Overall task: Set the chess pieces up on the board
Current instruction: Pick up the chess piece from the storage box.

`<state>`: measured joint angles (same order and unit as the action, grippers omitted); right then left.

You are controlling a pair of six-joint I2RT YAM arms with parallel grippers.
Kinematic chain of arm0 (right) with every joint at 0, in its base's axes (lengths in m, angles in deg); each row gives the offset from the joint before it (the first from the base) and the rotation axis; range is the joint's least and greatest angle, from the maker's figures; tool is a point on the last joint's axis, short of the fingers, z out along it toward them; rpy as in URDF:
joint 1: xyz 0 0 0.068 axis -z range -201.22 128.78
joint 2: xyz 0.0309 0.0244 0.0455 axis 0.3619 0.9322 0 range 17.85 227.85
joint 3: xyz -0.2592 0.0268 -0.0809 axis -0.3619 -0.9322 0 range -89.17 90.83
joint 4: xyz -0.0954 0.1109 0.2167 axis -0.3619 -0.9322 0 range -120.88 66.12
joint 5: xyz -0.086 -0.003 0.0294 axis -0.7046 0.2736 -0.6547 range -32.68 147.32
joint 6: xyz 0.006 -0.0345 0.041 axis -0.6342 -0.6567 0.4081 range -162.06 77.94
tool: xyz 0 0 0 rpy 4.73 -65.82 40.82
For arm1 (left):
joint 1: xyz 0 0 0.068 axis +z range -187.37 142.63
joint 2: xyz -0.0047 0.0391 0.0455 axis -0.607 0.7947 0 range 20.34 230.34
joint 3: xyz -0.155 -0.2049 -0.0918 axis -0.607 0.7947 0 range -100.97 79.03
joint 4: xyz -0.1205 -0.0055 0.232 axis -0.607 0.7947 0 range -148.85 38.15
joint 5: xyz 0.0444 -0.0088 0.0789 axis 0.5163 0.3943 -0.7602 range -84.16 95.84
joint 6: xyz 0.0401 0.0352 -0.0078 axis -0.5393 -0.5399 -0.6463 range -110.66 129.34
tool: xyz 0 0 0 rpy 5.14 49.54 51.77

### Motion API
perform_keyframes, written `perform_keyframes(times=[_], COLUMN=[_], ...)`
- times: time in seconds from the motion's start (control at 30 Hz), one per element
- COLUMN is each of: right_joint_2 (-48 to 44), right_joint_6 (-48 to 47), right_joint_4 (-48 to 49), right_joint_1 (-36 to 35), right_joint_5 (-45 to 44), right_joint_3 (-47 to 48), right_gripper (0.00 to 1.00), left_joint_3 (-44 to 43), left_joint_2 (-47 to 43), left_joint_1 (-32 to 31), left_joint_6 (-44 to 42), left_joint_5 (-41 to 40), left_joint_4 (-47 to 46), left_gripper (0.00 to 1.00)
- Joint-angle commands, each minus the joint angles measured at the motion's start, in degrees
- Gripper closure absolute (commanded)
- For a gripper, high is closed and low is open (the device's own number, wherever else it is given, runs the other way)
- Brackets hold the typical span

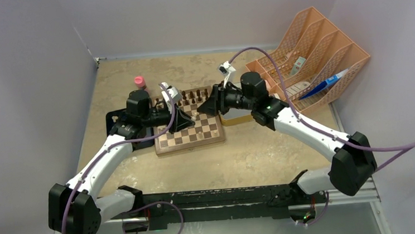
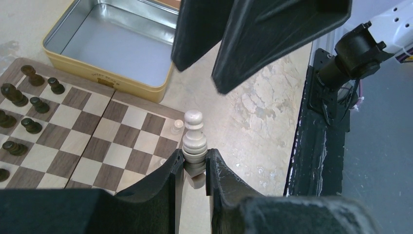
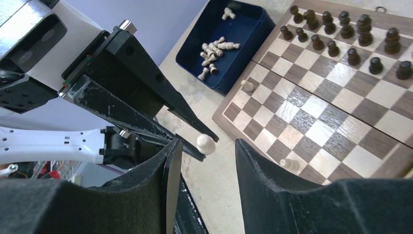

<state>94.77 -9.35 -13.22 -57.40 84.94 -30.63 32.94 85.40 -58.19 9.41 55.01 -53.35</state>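
The left gripper is clamped on the base of an upright pale tan turned wooden chess piece above the checked wooden chessboard. The right gripper stands part open near the piece's head, not touching it.

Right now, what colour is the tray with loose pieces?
Dark blue flat tray; right wrist view shows best.
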Motion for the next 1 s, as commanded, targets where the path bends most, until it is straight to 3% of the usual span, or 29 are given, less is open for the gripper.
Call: perform_keyframes(times=[0.0,0.43,0.67,0.83,0.97], right_joint_2=[1.79,5.79,5.55,4.51,3.85], right_joint_6=[-1.98,-4.93,-5.12,-5.48,-5.2], right_joint_4=[0.92,-4.84,-5.55,-5.83,-5.33], right_joint_1=[-1.8,-4.42,-4.45,-4.42,-4.42], right_joint_5=[2.02,-1.94,-3.02,-3.55,-4.87], right_joint_3=[4.73,7.83,7.02,6.57,5.44], right_gripper=[0.53,0.59,0.64,0.76,0.77], left_joint_3=[0.0,0.65,1.34,2.03,2.83], left_joint_2=[-0.89,-1.2,-1.68,-2.21,-2.13], left_joint_1=[-0.92,-1.15,-1.24,-1.24,-1.2], left_joint_6=[-4.02,-4.73,-4.13,-3.55,-2.99], left_joint_5=[2.78,2.61,1.63,0.44,-0.17], left_joint_4=[-1.45,-2.14,-2.56,-2.81,-4.05], left_gripper=[1.0,1.0,1.0,1.0,1.0])
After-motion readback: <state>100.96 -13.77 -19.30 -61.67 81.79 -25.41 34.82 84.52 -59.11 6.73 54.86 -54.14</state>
